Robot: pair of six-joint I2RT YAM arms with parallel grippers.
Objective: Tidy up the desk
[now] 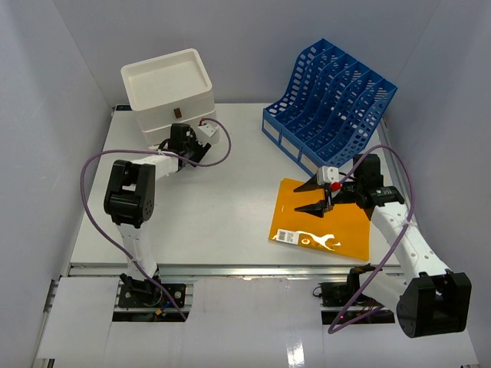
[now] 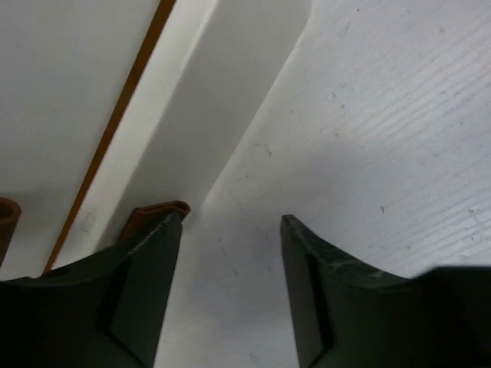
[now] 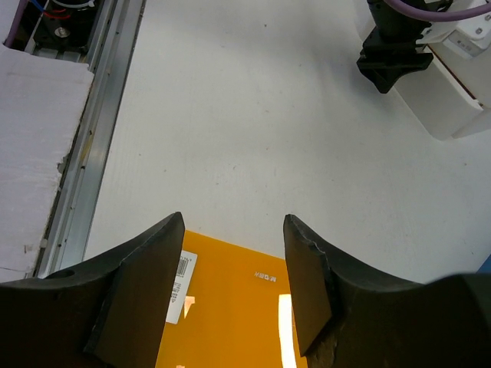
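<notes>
Currently, the tabletop [image 1: 230,199] is spanning the middle of the top view, with its metal rail [image 1: 230,270] running along the 6 o'clock edge. At 10 o'clock, the left gripper [image 1: 182,140] is sitting close to the foot of the white drawer box [image 1: 165,84]. Its jaws are standing moderately apart with nothing between them. A brown pull tab [image 2: 157,211] is showing just beside one fingertip; contact cannot be determined.

At 4 o'clock, the orange folder [image 1: 337,230] is lying flat, its longer side apparently running 9 to 3. The right gripper [image 1: 301,199] is hovering over the folder's 9 o'clock half, jaws wide and empty, pointing toward 9 o'clock. The blue file rack [image 1: 330,100] is standing near the folder, at 12 o'clock from it.

Judgement: the right arm is sitting nearer both folder and rack, so that transfer is falling to it. The flat folder is offering little edge to pinch on the smooth surface. Bare tabletop is showing between the two arms.
</notes>
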